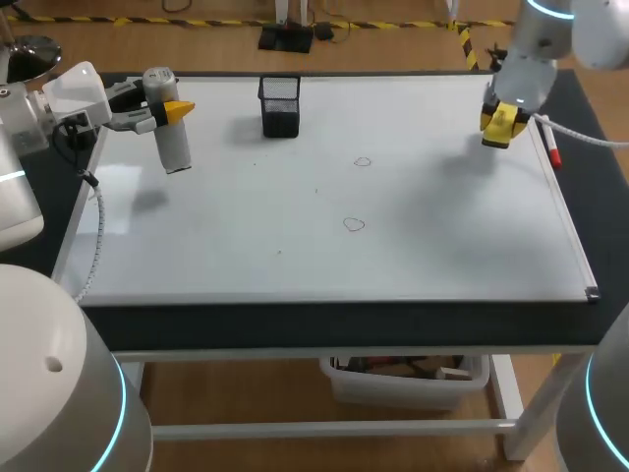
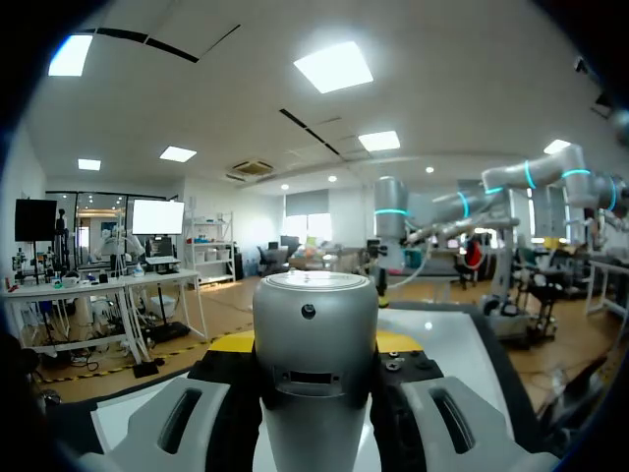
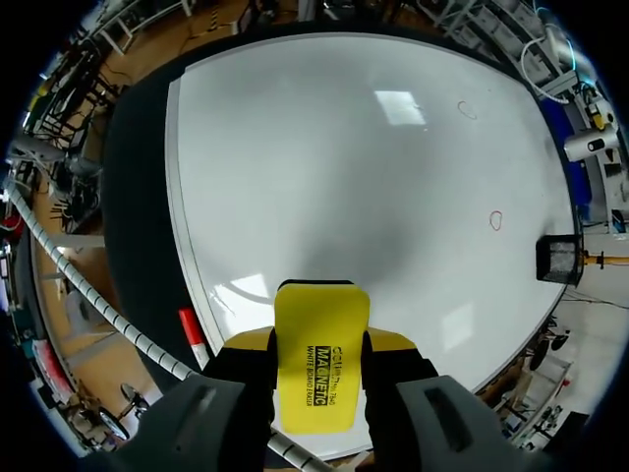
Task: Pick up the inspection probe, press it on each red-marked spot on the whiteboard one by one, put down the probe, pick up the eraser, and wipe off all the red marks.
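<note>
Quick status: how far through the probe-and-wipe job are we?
Done: both tools are picked up. In hand: the probe is in the left pincer, not yet put down; the eraser is in the right pincer. Pressing cannot be judged. Left: both red marks are on the whiteboard, unwiped.

Open whiteboard [image 1: 324, 256] middle (mesh cup [image 1: 280, 106] behind)

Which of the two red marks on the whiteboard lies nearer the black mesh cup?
The rear mark, toward the whiteboard's far edge; the front mark lies farther from the mesh cup.
</note>
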`<state>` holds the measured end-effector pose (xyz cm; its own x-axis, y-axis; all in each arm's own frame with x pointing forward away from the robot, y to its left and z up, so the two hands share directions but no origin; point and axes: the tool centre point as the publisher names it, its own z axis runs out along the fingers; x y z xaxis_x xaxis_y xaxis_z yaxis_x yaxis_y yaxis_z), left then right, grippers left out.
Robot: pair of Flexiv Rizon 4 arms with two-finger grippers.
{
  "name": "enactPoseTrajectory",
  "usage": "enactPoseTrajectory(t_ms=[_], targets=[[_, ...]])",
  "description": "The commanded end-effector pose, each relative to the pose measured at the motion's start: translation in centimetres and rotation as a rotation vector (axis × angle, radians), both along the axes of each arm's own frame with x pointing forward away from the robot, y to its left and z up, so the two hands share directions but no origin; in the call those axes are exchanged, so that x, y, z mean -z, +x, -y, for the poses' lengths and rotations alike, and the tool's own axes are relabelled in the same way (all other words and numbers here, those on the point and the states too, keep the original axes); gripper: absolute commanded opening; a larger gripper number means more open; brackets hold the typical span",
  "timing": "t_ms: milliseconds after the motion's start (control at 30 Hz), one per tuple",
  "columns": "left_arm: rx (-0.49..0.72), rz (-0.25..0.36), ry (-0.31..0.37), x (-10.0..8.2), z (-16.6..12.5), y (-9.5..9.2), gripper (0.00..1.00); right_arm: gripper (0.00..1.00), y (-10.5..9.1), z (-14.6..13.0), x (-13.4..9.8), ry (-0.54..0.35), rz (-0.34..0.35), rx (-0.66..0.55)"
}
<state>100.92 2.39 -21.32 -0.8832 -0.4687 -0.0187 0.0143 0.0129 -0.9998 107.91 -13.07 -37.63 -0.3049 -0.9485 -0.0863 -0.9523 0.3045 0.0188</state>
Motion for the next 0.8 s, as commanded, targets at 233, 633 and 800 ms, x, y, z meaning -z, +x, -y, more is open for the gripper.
enactPoseTrajectory(t_ms=[233,633,800], targets=[[0.002,0.001,-0.002,0.0,0.0,0.0,0.00,0.00,0.2,0.4,0.0,0.003,-0.003,-0.005],[0.054,-0.016,0.006,-0.3,3.1,0.3,0.00,0.00,0.2,0.4,0.0,0.003,-0.003,-0.005],[0.118,-0.010,-0.012,-0.6,6.2,0.7,0.00,0.00,0.2,0.4,0.0,0.003,-0.003,-0.005]])
